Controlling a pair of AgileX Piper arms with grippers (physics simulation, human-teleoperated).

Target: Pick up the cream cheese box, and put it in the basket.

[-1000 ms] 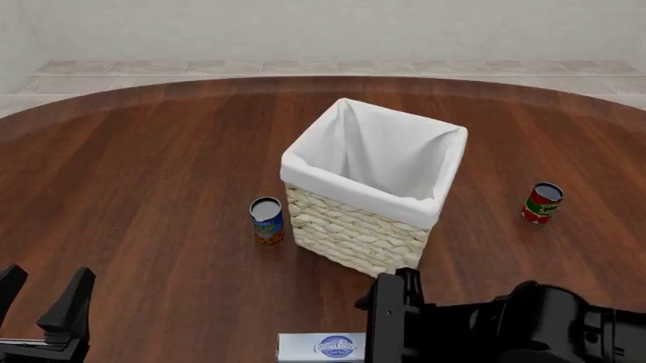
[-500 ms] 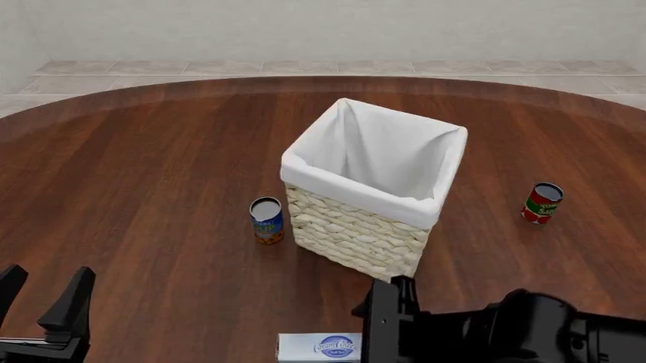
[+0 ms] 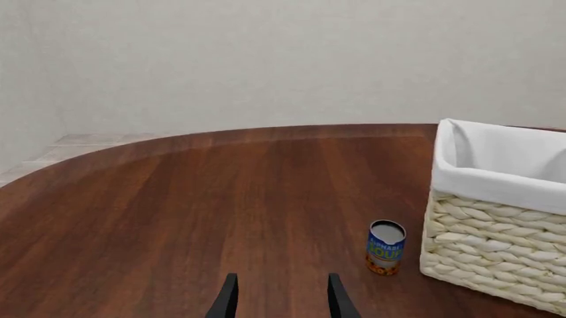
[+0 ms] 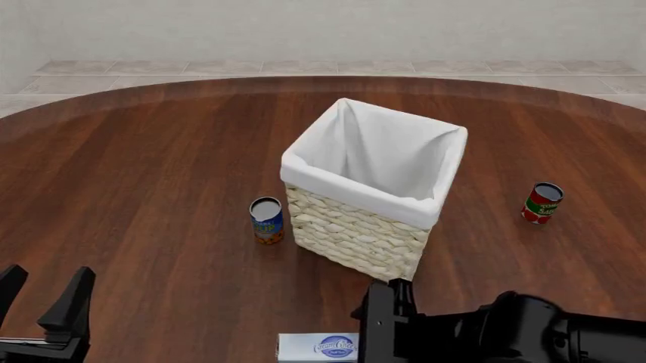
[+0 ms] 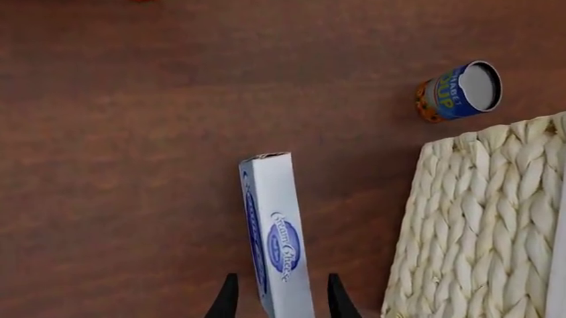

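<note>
Front view: the basket (image 4: 371, 198) is seen standing upright mid-table, white liner folded over its rim, nothing visible inside. A blue soup can (image 4: 266, 220) is placed just beside the basket's left wall, apart from it. A red can (image 4: 542, 203) is found well to the right, standing upright. The cream cheese box (image 4: 321, 347) is lying flat on the wooden table (image 4: 151, 174) at the near edge of the view, in front of the basket, its right end hidden by the right gripper (image 4: 383, 321). That gripper is held over the box's right end; from here contact cannot be told. The left gripper (image 4: 41, 302) is seen at the bottom left corner, fingers spread, nothing between them, well apart from the box. Left wrist view: the left gripper (image 3: 281, 297) is shown with two finger tips parted over bare table; the blue soup can (image 3: 386, 247) and the basket (image 3: 495, 225) are seen ahead. The box is not shown here. Right wrist view: the right gripper (image 5: 281, 297) is shown with fingers spread, one on each side of the cream cheese box (image 5: 278, 244), whose near end is reaching between the tips; the fingers are not pressed on it. The basket (image 5: 482, 225) wicker wall is beside the box, apart from it, and the blue soup can (image 5: 458, 91) is standing beyond.
</note>
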